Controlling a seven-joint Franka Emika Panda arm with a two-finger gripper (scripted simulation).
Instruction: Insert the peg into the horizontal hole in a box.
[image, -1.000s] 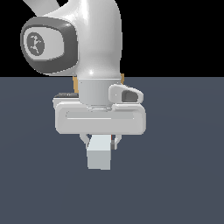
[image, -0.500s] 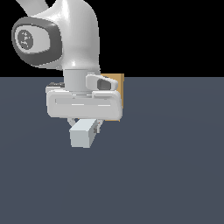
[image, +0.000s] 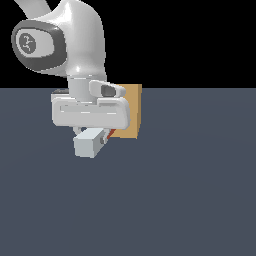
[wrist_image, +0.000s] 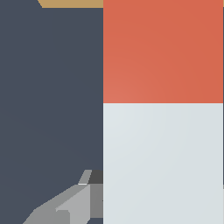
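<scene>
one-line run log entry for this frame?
phase: carry to insert | claw: shut on peg | peg: off the floor, orange-red end toward box | hole: not visible | insertion: not yet

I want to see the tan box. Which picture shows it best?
The exterior view: the box shows a whole side there, partly behind the gripper holding the peg. The wrist view shows only a thin tan strip.

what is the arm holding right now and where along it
The long square peg, pale grey with an orange-red end, is held off the floor by the white gripper. The jaws close on its pale grey part, near the colour boundary.
</scene>
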